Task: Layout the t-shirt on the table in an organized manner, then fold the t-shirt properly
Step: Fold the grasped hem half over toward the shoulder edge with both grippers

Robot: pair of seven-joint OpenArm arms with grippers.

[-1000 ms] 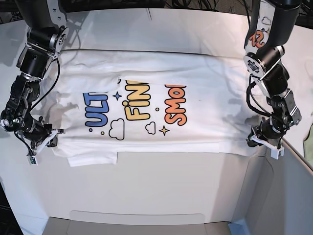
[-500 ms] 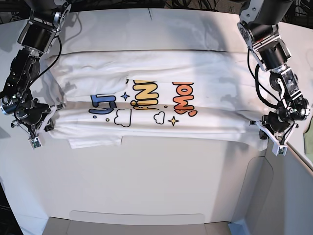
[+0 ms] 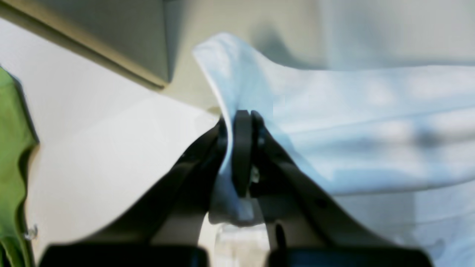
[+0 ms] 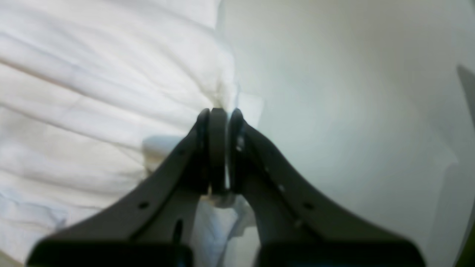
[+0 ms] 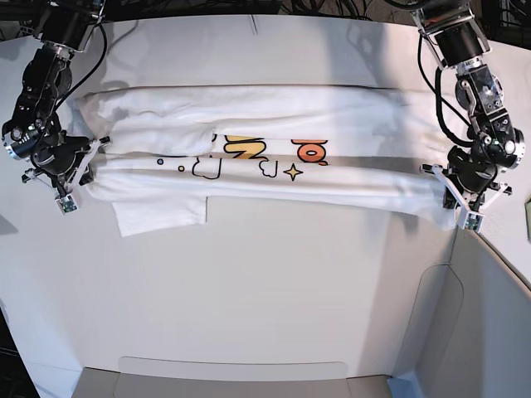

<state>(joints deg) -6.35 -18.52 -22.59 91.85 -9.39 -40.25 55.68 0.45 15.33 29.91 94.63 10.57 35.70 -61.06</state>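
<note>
1. Base view: the t-shirt (image 5: 274, 178) is stretched across the table (image 5: 265, 290), print mostly hidden by a fold.
2. Left gripper (image 5: 467, 199) and right gripper (image 5: 70, 176) are both clamped on shirt edges.
3. Plenty of bare tabletop is left nearer the camera.

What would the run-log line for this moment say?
phase: lengthwise fold | left gripper: shut on t-shirt edge | right gripper: shut on t-shirt edge | near edge lifted over print | table: one sleeve flat

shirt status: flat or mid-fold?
Mid-fold. The t-shirt has its near edge lifted and carried over the print, only a strip of letters showing. The left gripper and right gripper pinch its ends.
</note>
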